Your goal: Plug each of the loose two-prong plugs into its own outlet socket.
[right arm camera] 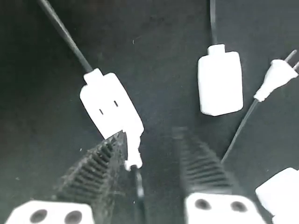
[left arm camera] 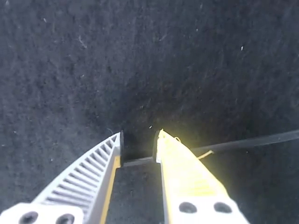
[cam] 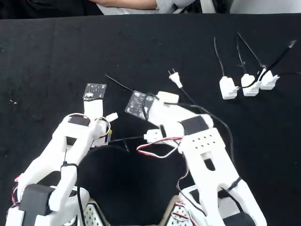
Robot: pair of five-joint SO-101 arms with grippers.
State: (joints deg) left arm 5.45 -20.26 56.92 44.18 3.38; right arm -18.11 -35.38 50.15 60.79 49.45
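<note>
left jaws slightly apart, cable (left arm camera: 252,142) between | right jaws wide apart by socket (right arm camera: 110,109)

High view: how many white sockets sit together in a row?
3, at the table's far right: first socket, second socket, third socket. A white block nearer the middle may be another.

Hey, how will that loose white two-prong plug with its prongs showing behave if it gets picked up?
The two-prong plug looks small and rigid, probably light. Its trailing black cord looks floppy and will likely tug or twist it. Its smooth body may slip.
</note>
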